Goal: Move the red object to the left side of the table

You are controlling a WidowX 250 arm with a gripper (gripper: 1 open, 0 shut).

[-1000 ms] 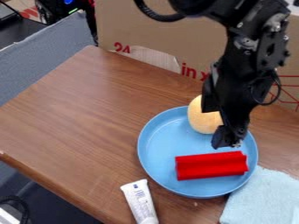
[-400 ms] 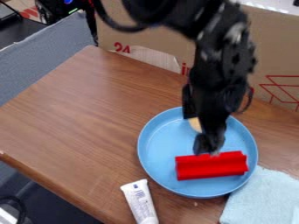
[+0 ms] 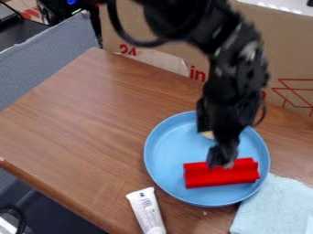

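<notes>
The red block (image 3: 221,172) lies flat in the blue plate (image 3: 166,151) near the tabletop's (image 3: 86,110) front right corner, far from the left side where it must go. The gripper (image 3: 221,155) hangs just above the block's middle, pointing steeply down with its jaws wide, apparently lined up to straddle it. A tube (image 3: 145,211) lies at the front edge and a cloth (image 3: 275,210) at the corner.

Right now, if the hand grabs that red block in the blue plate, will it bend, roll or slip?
The red block looks stiff: straight edges, no sag. Its flat, boxy sides suggest it would slide rather than roll. It lies flat in the blue plate, so it probably won't tip. The hand hangs open just above it; weight and slipperiness can't be judged.
</notes>
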